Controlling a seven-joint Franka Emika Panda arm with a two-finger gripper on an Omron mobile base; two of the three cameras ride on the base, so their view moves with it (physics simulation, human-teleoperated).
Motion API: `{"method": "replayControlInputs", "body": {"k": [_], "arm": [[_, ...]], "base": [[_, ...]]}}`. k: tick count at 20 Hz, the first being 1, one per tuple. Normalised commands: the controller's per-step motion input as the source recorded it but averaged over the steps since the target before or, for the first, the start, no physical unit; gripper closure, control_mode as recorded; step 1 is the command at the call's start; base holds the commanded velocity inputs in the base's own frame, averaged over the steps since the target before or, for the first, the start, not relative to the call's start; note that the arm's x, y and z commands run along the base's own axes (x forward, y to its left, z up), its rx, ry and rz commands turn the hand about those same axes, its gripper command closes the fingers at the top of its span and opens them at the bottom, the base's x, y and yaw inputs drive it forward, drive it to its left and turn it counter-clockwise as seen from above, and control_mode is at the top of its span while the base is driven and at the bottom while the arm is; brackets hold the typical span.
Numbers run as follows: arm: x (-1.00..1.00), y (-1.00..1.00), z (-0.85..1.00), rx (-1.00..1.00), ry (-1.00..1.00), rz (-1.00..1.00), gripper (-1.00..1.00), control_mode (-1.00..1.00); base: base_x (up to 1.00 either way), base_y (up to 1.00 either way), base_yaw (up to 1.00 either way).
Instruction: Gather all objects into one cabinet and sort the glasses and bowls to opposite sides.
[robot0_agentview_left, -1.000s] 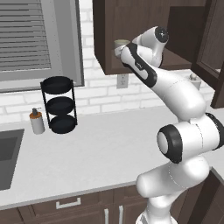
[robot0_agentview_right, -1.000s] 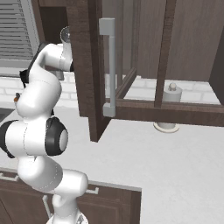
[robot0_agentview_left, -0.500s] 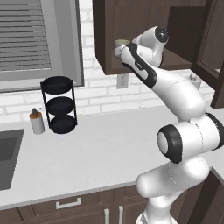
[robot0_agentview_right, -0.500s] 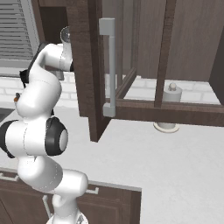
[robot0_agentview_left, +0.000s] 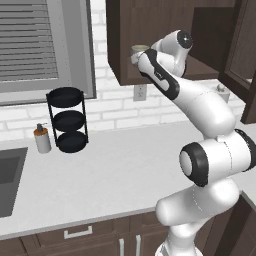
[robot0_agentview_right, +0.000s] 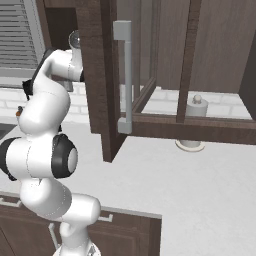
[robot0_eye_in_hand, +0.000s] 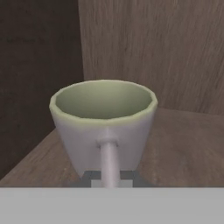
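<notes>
A pale mug (robot0_eye_in_hand: 103, 122) with a greenish inside stands on the plank shelf (robot0_eye_in_hand: 183, 144) of the dark wood cabinet (robot0_agentview_left: 150, 30), near its left wall, with its loop handle turned toward the hand. My gripper (robot0_eye_in_hand: 110, 177) is shut on that handle, one fingertip (robot0_eye_in_hand: 89, 177) on each side of it. From the left base view the mug (robot0_agentview_left: 138, 50) shows at the shelf's left front corner, with the gripper (robot0_agentview_left: 145, 56) right in front of it at the end of the raised arm. The bowls are out of view.
The cabinet's glass-paned door (robot0_agentview_right: 127, 75) with its long silver handle hangs open to the right of the arm. On the counter stand a black three-tier rack (robot0_agentview_left: 68, 120), a soap bottle (robot0_agentview_left: 42, 138) and a pale canister (robot0_agentview_right: 192, 122). A sink (robot0_agentview_left: 10, 175) lies at far left.
The gripper has closed onto the mug's handle. The arm and the mug have stayed in place.
</notes>
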Motion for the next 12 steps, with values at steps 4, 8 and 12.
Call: {"method": "replayControlInputs", "body": {"k": [4,8,12], "arm": [[0.0,0.0,0.0,0.0,0.0,0.0,1.0,-1.0],[0.0,0.0,0.0,0.0,0.0,0.0,1.0,-1.0],[-0.03,0.0,0.0,0.0,0.0,0.0,1.0,-1.0]], "base": [[0.0,0.0,0.0],[0.0,0.0,0.0],[0.0,0.0,0.0]]}}
